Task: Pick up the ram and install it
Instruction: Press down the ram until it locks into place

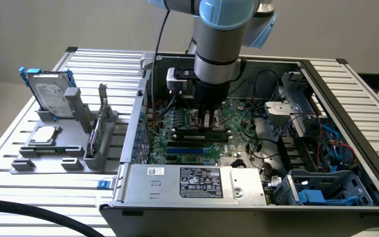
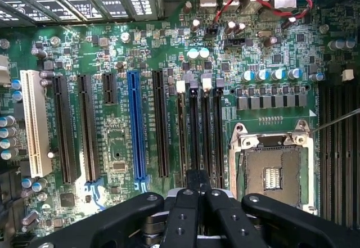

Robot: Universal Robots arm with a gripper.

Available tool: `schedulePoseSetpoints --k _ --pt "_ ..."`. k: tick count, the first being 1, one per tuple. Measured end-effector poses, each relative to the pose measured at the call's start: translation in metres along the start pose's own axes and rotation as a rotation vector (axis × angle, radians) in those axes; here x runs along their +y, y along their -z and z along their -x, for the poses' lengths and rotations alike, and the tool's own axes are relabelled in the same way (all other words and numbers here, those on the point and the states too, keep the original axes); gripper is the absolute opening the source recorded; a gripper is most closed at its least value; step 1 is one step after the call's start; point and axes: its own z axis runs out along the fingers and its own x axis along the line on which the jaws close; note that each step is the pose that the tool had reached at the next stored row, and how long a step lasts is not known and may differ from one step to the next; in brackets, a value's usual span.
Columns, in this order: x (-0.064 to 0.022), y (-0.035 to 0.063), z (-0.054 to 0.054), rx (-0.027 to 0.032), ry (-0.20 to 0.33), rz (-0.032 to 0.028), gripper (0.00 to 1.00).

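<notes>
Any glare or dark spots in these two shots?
Exterior view: bright even light on the ribbed table; computer case interior shadowed under the arm. Wrist view: motherboard evenly lit, small glints on capacitor tops, the hand dark in the foreground.

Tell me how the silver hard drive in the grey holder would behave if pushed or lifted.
The hard drive looks like a rigid metal box, so probably stiff and heavy for its size. It stands on edge in the grey holder, tall above it, so a sideways push might tilt it. Its smooth casing may slip.
</notes>
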Motion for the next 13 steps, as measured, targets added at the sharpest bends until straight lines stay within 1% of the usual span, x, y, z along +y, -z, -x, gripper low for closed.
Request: schedulePoseSetpoints --k 3,5,7,13 --pt "0.0000 -0.0005 0.000 0.0006 0.000 0.0016 0.11" --pt "0.0000 0.0013 0.000 -0.0016 0.000 0.0032 0.11" --pt "0.0002 0.0066 0.000 0.0001 0.000 0.0056 0.11" --pt "0.0005 0.0221 0.001 0.0007 0.000 0.0108 0.11"
